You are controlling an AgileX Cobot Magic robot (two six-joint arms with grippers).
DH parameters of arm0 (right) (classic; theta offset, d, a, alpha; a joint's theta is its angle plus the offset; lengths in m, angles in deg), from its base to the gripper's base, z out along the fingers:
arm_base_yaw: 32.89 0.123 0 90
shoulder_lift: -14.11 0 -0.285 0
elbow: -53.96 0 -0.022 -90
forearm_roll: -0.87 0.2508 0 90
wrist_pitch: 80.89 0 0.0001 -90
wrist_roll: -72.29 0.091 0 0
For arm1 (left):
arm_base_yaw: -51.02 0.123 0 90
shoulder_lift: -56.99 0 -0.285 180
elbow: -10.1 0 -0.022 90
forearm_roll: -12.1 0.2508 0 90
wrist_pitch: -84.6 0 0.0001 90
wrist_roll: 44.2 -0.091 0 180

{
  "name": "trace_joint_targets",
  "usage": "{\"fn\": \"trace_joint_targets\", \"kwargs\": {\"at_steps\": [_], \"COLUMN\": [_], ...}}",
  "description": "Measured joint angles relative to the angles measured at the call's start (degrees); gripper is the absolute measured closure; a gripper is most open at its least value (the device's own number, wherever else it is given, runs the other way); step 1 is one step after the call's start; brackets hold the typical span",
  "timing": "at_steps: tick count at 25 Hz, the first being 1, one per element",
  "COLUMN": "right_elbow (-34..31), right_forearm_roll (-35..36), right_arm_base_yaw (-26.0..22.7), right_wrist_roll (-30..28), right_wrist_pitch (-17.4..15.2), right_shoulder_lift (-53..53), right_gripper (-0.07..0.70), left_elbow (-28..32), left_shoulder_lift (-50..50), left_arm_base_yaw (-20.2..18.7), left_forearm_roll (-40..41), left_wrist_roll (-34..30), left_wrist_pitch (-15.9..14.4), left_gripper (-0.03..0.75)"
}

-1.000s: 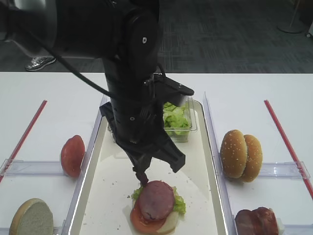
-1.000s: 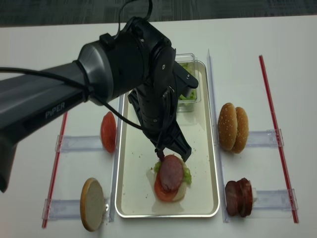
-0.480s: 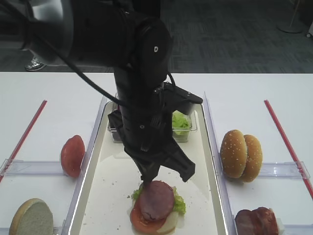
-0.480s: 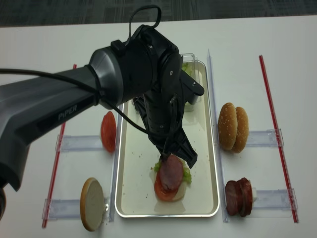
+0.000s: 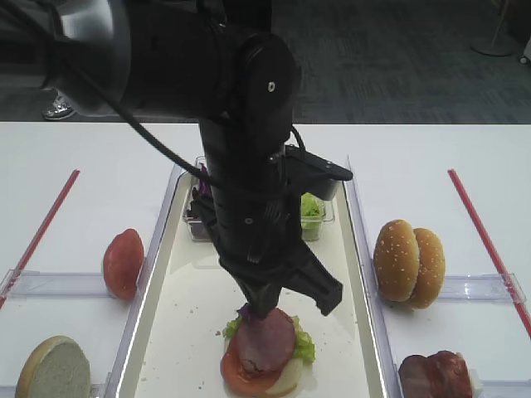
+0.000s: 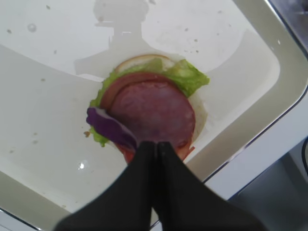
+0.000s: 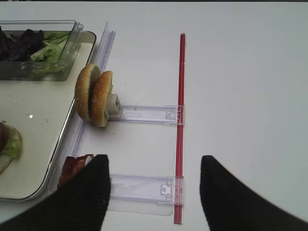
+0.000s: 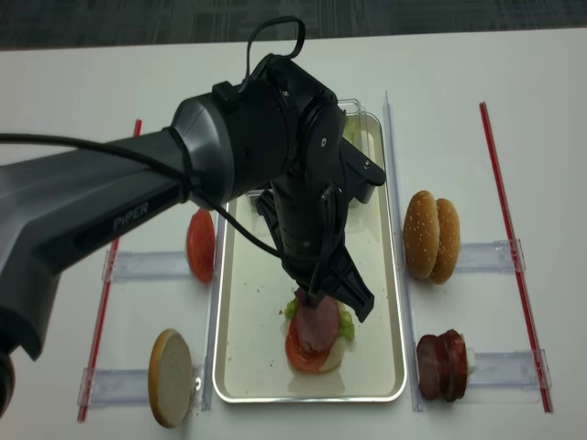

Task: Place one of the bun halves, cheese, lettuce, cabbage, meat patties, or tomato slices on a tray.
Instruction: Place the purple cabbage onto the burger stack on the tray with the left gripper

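The left gripper (image 6: 155, 147), jaws pressed together, pinches one end of a small flat purple cabbage shred (image 6: 109, 127) over the round pink meat slice (image 6: 156, 113) stacked on the long cream-white metal-rimmed tray (image 6: 250, 72). In the left wrist view, the shred's long axis runs from the fingertips up-left, across the stack's edge. The right gripper's (image 7: 154, 185) black fingers (image 7: 84, 192) stand apart, holding nothing.

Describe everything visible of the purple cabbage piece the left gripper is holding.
The cabbage is a small flat purple shred with a pale streak, thin and leaf-like. One end is pinched between the shut fingers of the left gripper; the rest sticks out sideways over the edge of the pink meat and the lettuce on the stack in the tray. Whether it rests on the meat cannot be told.
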Motion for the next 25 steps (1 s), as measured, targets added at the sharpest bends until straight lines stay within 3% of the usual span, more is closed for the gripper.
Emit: {"fn": "trace_joint_targets", "kwargs": {"at_steps": [25], "right_elbow": [0.0], "right_forearm_roll": [0.0], "right_arm_base_yaw": [0.0], "right_wrist_roll": [0.0], "right_wrist_pitch": [0.0], "right_shoulder_lift": [0.0], "right_gripper": [0.186], "left_elbow": [0.0], "left_shoulder_lift": [-4.1], "left_arm_base_yaw": [-1.1], "left_forearm_roll": [-5.2], "left_wrist_roll": [-2.2], "left_wrist_pitch": [3.6], "left_gripper": [0.736]}}
